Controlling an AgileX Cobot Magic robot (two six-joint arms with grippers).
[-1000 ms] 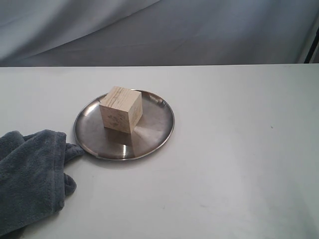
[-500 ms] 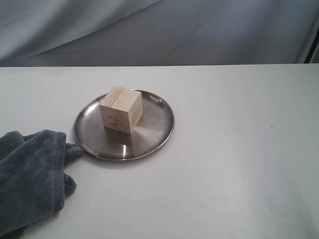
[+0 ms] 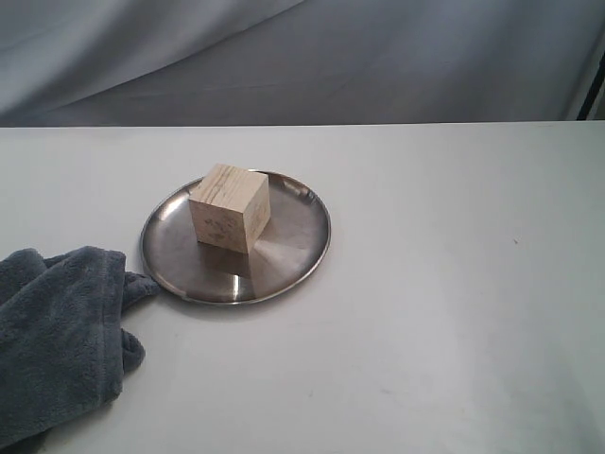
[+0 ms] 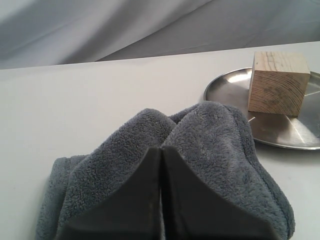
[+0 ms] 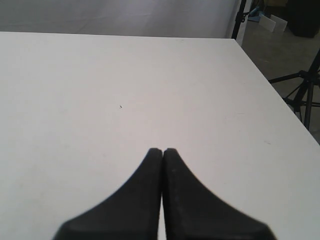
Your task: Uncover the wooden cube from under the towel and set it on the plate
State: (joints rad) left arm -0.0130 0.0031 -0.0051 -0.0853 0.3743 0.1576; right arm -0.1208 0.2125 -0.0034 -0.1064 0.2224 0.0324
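White table (image 3: 454,312), grey drape (image 3: 302,57) behind; wooden cube (image 3: 230,208) on plate (image 3: 284,257), towel (image 3: 57,331) beside; left fingers (image 4: 130,200) together, right fingers (image 5: 135,200) together.

Our left gripper (image 4: 161,149) shows two matte dark-grey fingers (image 4: 125,200) tapering to a narrow tip, with a thin seam between them. Our right gripper (image 5: 162,149) looks alike: smooth, black, flaring wide toward the base.

The wooden cube (image 3: 230,208) sits on the plate (image 3: 295,248), toward its back left. The towel (image 3: 61,331) lies bunched at the plate's front left, touching its rim.
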